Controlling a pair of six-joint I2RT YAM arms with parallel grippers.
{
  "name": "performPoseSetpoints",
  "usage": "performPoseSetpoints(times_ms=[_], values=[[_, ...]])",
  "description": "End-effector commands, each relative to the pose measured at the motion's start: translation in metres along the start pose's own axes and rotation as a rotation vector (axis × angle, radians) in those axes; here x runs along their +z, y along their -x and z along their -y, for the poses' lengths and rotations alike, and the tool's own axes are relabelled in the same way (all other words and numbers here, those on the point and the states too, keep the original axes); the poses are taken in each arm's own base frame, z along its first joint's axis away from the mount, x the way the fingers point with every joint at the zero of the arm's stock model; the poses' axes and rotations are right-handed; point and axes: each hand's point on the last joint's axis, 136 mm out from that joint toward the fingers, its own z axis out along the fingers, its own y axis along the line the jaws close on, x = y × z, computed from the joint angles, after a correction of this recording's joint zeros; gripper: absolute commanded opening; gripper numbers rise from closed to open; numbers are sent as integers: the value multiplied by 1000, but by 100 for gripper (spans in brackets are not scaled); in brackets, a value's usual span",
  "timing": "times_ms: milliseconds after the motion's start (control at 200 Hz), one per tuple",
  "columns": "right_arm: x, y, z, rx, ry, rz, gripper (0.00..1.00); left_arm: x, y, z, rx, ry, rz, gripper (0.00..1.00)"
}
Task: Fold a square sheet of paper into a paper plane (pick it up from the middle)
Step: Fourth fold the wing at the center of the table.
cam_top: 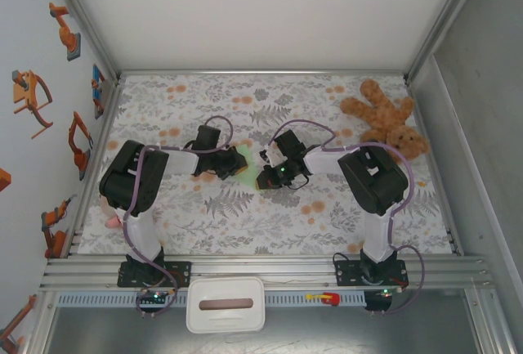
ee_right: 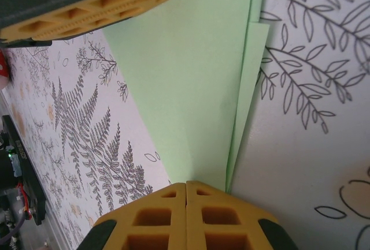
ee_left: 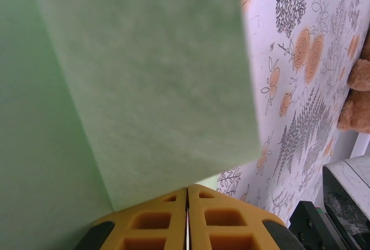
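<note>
Paper plane point(ee_right: 191, 88) in right end effector point(ee_right: 186, 189)

The top camera looks down from high above and behind the arms and sees the whole flowery table point(cam_top: 270, 215) from far off. The left wrist camera is pressed close to the green paper point(ee_left: 144, 88) and faces right, toward the teddy bear point(ee_left: 358, 100). The right wrist camera is less close and faces left. All three see the paper and the table.
</note>
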Motion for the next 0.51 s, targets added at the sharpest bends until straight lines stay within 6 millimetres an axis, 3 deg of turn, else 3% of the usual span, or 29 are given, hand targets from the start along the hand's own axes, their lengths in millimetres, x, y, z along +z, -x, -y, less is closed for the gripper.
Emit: performPoseSetpoints(times_ms=[0,110,210,305,501], values=[[1,-8,14,55,-69,-21,3,7,-4,-32,-35,102,-15,10],[-12,28,-21,32,36,100,3,10,-6,-36,-52,113,-23,10],[-20,47,-37,22,71,165,4,9,-8,-38,-59,130,-29,10],[-18,53,-39,18,69,175,4,9,-9,-41,-60,147,-37,10],[-1,54,-23,16,-15,149,2,10,-10,-43,-68,162,-48,10]])
